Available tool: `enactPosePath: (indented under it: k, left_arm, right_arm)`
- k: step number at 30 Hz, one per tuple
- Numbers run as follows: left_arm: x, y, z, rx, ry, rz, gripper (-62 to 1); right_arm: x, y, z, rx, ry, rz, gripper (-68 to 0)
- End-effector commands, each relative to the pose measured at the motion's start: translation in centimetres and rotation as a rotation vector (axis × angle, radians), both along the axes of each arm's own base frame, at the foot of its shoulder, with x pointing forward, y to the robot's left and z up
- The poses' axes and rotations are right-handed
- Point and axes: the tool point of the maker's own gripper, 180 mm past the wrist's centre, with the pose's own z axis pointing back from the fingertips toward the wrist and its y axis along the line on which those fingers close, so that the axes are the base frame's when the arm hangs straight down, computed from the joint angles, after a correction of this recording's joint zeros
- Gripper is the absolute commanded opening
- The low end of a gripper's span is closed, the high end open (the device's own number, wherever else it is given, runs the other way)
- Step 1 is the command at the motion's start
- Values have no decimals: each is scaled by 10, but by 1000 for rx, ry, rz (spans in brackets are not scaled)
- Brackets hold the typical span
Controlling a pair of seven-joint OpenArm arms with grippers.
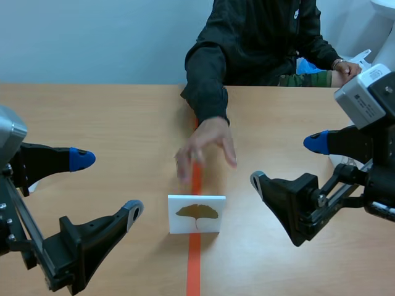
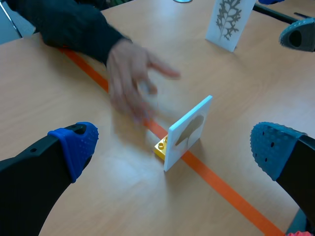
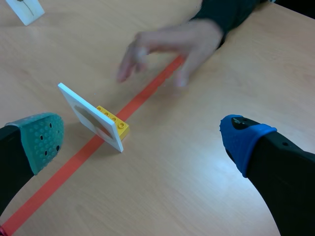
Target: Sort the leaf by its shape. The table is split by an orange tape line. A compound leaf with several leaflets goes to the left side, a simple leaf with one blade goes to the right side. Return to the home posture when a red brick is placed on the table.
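A white card point(image 1: 196, 214) printed with a single fan-shaped leaf stands upright on the orange tape line point(image 1: 194, 265), propped by a yellow brick point(image 2: 161, 146). A person's hand point(image 1: 207, 148) hovers just beyond it. My left gripper point(image 1: 108, 185) is open, low on the left, with nothing between its fingers. My right gripper point(image 1: 287, 161) is open on the right, also holding nothing. In the left wrist view the card point(image 2: 187, 132) stands ahead of and between my fingers. In the right wrist view the card point(image 3: 91, 117) and the brick point(image 3: 114, 123) stand ahead of the gripper.
A second white card point(image 2: 227, 20) with a many-leaflet leaf stands far on the right side, near my right gripper's fingertip point(image 2: 298, 34). Another white card point(image 3: 25, 10) stands far off on the left side. The person's sleeve point(image 1: 207, 80) crosses the far middle of the table.
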Motion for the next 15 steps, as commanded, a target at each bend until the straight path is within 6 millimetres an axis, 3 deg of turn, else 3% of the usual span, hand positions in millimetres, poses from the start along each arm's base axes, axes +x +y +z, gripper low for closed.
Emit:
enactPosePath:
  k: [1, 6, 15]
  left_arm:
    - [1, -1, 4, -4, -18, -8, 14]
    - [2, -2, 0, 6, -17, -20, 14]
    - [17, -4, -37, -1, 24, -46, 14]
  right_arm:
    - [3, -1, 6, 9, -21, -4, 4]
    - [3, -1, 6, 6, -22, -3, 4]
    - [3, -1, 4, 2, -18, -3, 4]
